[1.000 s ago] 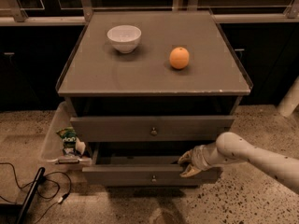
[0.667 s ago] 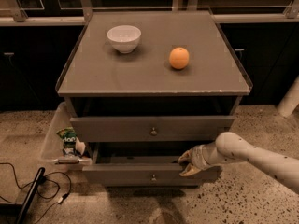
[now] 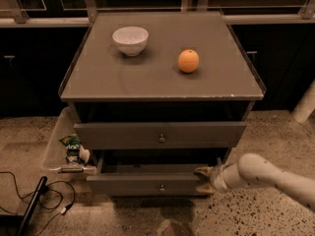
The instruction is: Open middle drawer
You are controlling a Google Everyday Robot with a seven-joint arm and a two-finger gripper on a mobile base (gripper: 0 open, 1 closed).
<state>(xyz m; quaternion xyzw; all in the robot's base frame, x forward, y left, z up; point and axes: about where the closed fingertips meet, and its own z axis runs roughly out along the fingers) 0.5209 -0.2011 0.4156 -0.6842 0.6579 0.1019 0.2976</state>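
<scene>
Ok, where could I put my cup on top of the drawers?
The cabinet top is bare all along the front edge, in front of the white bowl and orange, and between those two. It's crowded lower down: the claw is at the right end of the pulled-out middle drawer.

Arm [image 3: 275, 176]: white, brought in from the lower right edge and stretched leftward.
Wrist [image 3: 222, 177]: tilted downward.
Gripper [image 3: 204, 180]: pointed left, set low in the view, right of centre.
</scene>
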